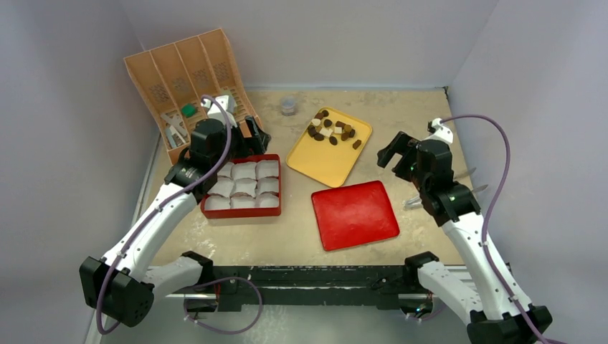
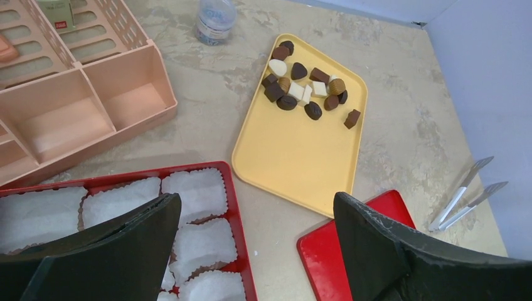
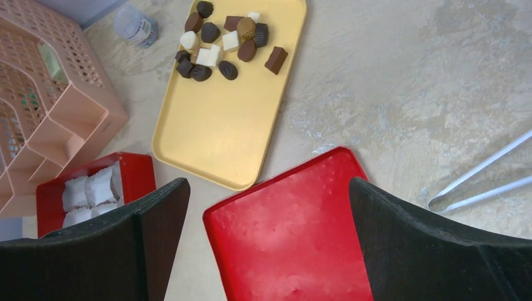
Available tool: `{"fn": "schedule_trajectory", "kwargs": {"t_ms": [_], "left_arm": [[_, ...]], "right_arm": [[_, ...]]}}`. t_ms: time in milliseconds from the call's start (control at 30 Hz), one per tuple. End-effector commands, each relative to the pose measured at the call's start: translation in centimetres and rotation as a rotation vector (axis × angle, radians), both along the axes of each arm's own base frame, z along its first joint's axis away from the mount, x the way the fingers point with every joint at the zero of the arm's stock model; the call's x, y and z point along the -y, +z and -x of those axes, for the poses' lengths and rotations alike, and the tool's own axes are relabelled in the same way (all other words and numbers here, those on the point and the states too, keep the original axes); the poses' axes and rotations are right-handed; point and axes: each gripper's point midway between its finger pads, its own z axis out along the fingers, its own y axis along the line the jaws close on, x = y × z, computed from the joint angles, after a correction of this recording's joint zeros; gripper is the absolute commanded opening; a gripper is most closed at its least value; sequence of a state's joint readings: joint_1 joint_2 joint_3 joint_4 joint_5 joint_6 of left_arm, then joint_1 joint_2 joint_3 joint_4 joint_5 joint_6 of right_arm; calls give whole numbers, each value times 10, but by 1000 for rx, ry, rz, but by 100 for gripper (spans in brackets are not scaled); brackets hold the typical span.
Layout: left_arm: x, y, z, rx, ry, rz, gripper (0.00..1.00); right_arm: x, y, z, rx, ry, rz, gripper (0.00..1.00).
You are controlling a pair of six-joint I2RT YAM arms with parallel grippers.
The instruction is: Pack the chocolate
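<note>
**On the tabletop, chocolate waits for its box**

Across the tabletop [image 1: 419,111], packing stands at its first step. The chocolate [image 1: 331,130] lies clustered at the far end of a yellow tray [image 1: 319,165]. None of it is in the red box [image 1: 241,212] just left of the tray, whose white paper cups [image 1: 245,188] all look empty. The left tool [image 2: 256,207] hangs at the box's edge, splayed wide and carrying nothing. The right tool [image 3: 270,188] hovers over bare table beyond the red lid [image 1: 355,215], likewise spread and empty. Metal tongs [image 3: 480,182] lie untouched to the right of the lid. The next move, by this reading, calls for one arm to reach to the tray's far end and single out a piece. The brown square [image 2: 352,118] lying slightly apart from the cluster looks easiest to pinch gently and carry to a cup.
</note>
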State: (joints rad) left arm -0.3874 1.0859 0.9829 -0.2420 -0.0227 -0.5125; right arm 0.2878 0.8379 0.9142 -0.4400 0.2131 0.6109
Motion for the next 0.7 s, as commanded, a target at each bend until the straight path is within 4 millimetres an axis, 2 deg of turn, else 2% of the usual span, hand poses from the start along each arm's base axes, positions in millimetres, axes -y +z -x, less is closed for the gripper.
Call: {"fn": "schedule_trajectory", "kwargs": {"t_ms": [0, 100, 267, 433, 500, 600, 667], "left_arm": [[-2, 17, 1, 52, 0, 1, 91], [-5, 21, 3, 63, 9, 3, 91], [-17, 23, 3, 76, 80, 8, 91], [-22, 15, 5, 82, 99, -3, 91], [-28, 14, 6, 90, 124, -11, 91], [-34, 19, 7, 109, 151, -16, 91], [-38, 21, 8, 118, 166, -23, 91]], "right_arm": [[16, 20, -4, 29, -107, 13, 99], [29, 17, -2, -11, -198, 24, 99], [51, -1, 3, -84, -343, 67, 99], [65, -20, 2, -177, -422, 149, 98], [71, -27, 0, -218, -452, 183, 93], [86, -43, -3, -282, -519, 197, 75], [99, -57, -5, -330, -551, 180, 71]]}}
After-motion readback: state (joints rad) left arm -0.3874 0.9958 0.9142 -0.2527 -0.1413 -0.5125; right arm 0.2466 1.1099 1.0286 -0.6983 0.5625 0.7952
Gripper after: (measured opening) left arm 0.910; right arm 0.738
